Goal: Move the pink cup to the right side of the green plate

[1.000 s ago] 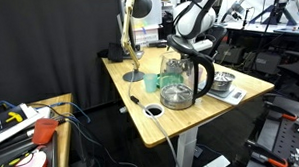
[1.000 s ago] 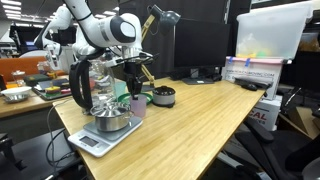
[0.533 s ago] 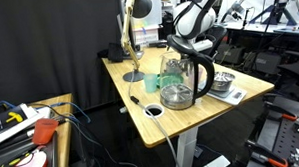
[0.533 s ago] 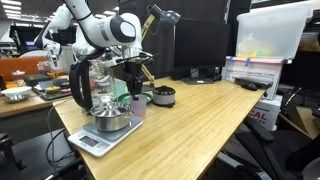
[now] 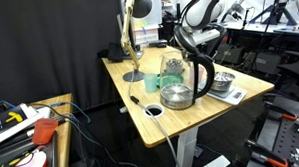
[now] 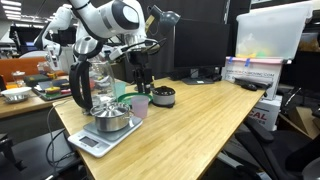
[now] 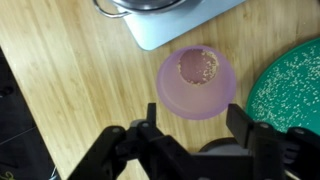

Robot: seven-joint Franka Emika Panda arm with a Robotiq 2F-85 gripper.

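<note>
The pink cup (image 7: 197,82) stands upright on the wooden table, pale specks on its inside bottom. In the wrist view it lies between the white scale (image 7: 165,32) and the green plate (image 7: 296,84), apart from both. My gripper (image 7: 197,123) hangs above the cup, open and holding nothing. In an exterior view the pink cup (image 6: 140,106) sits below the raised gripper (image 6: 140,78), beside the green plate (image 6: 122,97). In an exterior view the gripper (image 5: 188,39) is behind the kettle, and the cup is partly hidden.
A black-handled glass kettle (image 6: 88,85) stands behind the scale (image 6: 92,140), which carries a metal bowl (image 6: 112,120). A small dark dish (image 6: 162,96) sits further back. A desk lamp (image 5: 134,34), a black cord switch (image 5: 135,99) and a cable grommet (image 5: 153,110) are on the table.
The gripper was shut on the pink cup low at the table; it has let go, opened wide and risen above the cup, which stays standing.
</note>
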